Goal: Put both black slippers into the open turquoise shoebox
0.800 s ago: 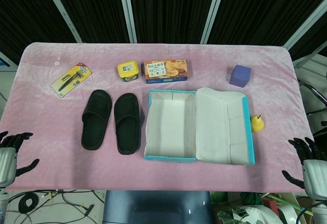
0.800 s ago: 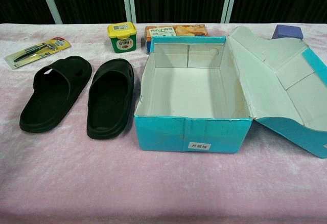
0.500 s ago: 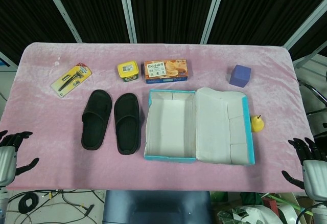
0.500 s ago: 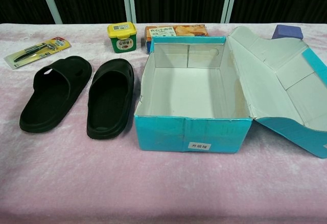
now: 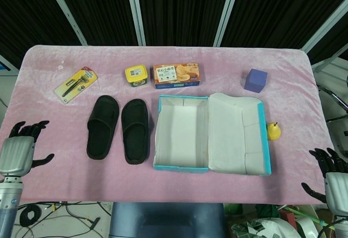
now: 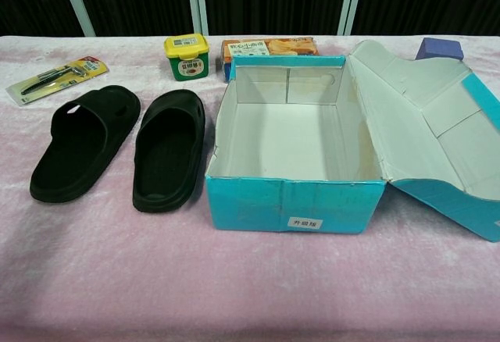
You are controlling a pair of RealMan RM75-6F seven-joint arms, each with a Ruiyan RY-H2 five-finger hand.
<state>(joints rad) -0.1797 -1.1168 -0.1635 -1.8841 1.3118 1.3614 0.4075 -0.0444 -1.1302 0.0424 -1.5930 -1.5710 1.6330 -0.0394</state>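
the shoebox sits just right of the middle of the bench, which is covered with a pink cloth. it is open and holds nothing: only its white floor and walls show. its lid is folded out flat toward 3 o'clock, white inside, turquoise along the edge.

both slippers lie outside the box, at 9 o'clock from it, side by side and parallel. the right slipper is just beside the box wall; the left slipper is just beside its mate on the far side.

toward 12 o'clock of the slippers stand a small yellow-lidded tub and a biscuit box; whether either holds anything cannot be told. a packaged razor lies at 10 o'clock, a purple cube at 1 o'clock, and a small yellow thing pokes out past the lid at 3 o'clock.

the left robot hand hangs at the 8 o'clock edge of the bench, released, fingers apart, grasping nothing. the right robot hand is at the 4 o'clock corner, off the bench, likewise released with fingers spread. only the head view shows them.
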